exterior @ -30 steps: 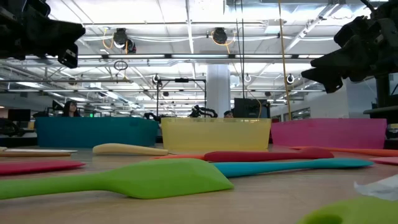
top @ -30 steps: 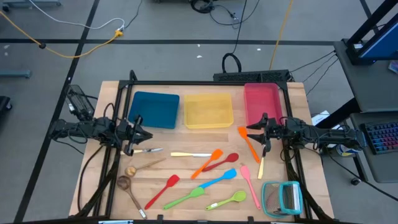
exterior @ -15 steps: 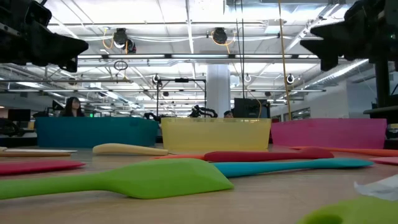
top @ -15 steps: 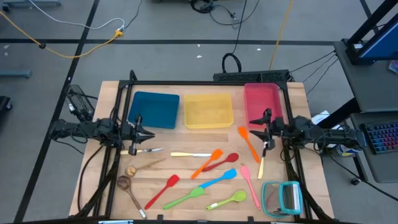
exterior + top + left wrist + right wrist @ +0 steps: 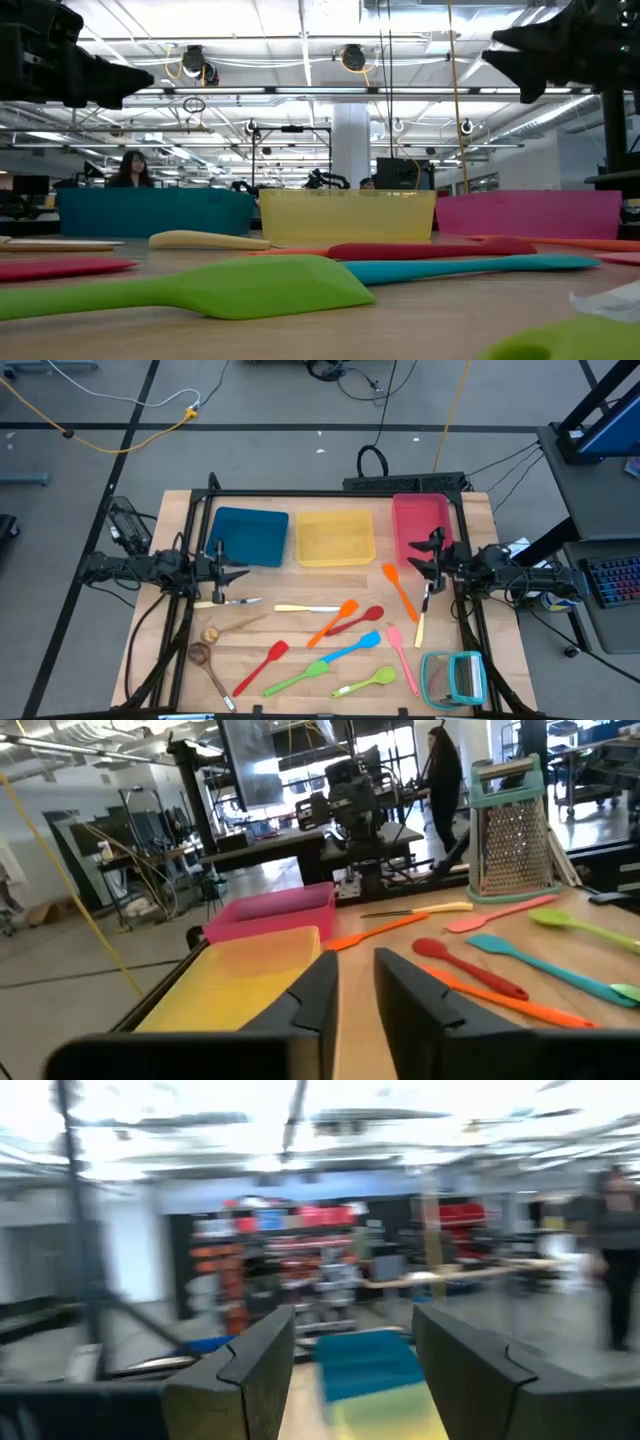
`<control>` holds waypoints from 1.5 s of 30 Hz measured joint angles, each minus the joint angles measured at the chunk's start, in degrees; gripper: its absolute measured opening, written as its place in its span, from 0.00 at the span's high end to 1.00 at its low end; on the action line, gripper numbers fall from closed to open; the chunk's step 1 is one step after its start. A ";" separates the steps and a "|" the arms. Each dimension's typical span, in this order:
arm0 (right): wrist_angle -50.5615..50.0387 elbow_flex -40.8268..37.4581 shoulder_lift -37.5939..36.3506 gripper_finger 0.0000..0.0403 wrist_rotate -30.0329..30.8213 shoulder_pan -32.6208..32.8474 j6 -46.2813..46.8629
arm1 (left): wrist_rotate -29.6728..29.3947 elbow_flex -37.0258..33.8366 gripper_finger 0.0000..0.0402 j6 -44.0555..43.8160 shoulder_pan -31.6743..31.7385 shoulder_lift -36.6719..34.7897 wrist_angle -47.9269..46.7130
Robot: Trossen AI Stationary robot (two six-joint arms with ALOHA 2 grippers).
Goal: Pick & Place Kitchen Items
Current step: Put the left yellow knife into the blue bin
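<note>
A: What lies nearest on the table [image 5: 470, 510]?

B: At the near edge, a teal-framed grater [image 5: 455, 677] lies at the right corner. Left of it lie a green spoon [image 5: 366, 682], a green spatula [image 5: 298, 677], a red spatula [image 5: 262, 666] and a dark wooden spoon [image 5: 208, 665] at the left.

A: And a little farther in?

B: A pink spatula [image 5: 401, 656] and a blue spatula [image 5: 349, 650] come next. Beyond them lie a red spoon [image 5: 355, 621] and an orange spatula [image 5: 333, 621] side by side, and a pale wooden spoon [image 5: 228, 629] at the left. A pale-handled knife [image 5: 306, 608] and a second piece of cutlery [image 5: 230, 602] lie farther still. On the right, a long orange spatula [image 5: 399, 589] and a pale utensil [image 5: 421, 622] lie near the right arm.

A: Where are the grippers?

B: The left gripper [image 5: 226, 572] hovers above the left side, over the gap between the cutlery and the blue tray [image 5: 247, 536]. Its fingers [image 5: 313, 1000] stand a narrow way apart, holding nothing. The right gripper [image 5: 428, 554] hangs above the right side, at the near edge of the pink tray [image 5: 420, 525]. Its fingers [image 5: 255, 1360] are about half open and empty.

A: What is at the back?

B: Three trays in a row: blue left, a yellow tray [image 5: 335, 537] in the middle, pink right. In the low view a person [image 5: 130, 170] shows in the room behind.
</note>
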 joint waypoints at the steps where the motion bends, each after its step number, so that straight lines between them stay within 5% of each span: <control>1: -0.07 0.00 0.14 0.51 2.57 0.00 -0.30 | 0.00 0.00 0.76 -0.65 0.00 0.00 -0.02; 6: -0.45 0.00 0.63 0.51 11.83 -0.02 1.60 | 1.04 0.00 0.62 -4.30 0.00 0.56 -0.07; 12: -2.44 0.00 2.47 0.51 12.69 -0.02 1.01 | 1.97 -0.07 0.56 -5.94 0.00 5.10 1.98; 21: 5.93 0.01 10.63 0.51 -1.93 0.89 12.44 | 4.31 -0.07 0.60 -9.11 -0.07 19.81 18.16; 35: 37.20 3.20 42.21 0.51 -1.94 7.22 5.98 | 6.85 0.93 0.62 -16.99 -1.60 46.65 40.13; 41: 38.32 11.04 55.94 0.51 -1.88 7.17 1.92 | 6.91 5.77 0.62 -16.20 -4.85 52.78 38.26; 45: 37.72 16.38 63.52 0.51 -2.04 7.17 1.41 | 6.62 12.19 0.62 -14.78 -6.54 53.24 23.49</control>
